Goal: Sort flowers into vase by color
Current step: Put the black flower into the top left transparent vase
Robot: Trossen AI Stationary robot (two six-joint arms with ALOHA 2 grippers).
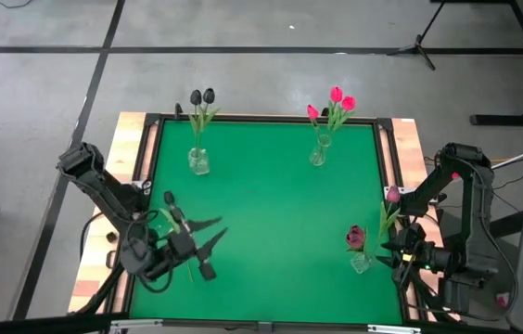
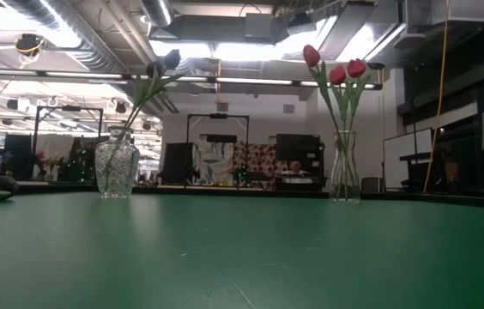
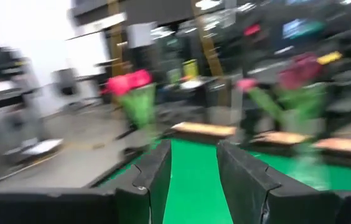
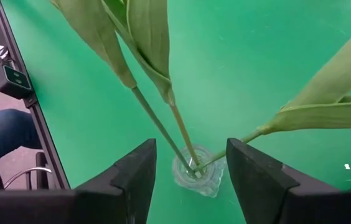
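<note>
Three glass vases stand on the green mat. The far-left vase (image 1: 198,162) (image 2: 117,172) holds two black tulips (image 1: 202,96). The far-right vase (image 1: 318,154) (image 2: 343,167) holds three pink-red tulips (image 1: 338,100). The near-right vase (image 1: 362,263) (image 4: 195,173) holds maroon tulips (image 1: 355,237). One black tulip (image 1: 171,211) lies flat on the mat near the left edge, partly under my left arm. My left gripper (image 1: 208,249) (image 3: 193,180) is partly open high above the mat, with nothing between its fingers. My right gripper (image 1: 397,252) (image 4: 191,180) is open above the near-right vase, its fingers on either side of the stems.
A black frame (image 1: 388,167) and wooden borders (image 1: 133,148) edge the mat. The middle of the mat (image 1: 271,213) has no objects on it. A person's leg in jeans (image 4: 1,143) shows beyond the table's near edge. Long leaves (image 4: 144,37) rise close to my right wrist camera.
</note>
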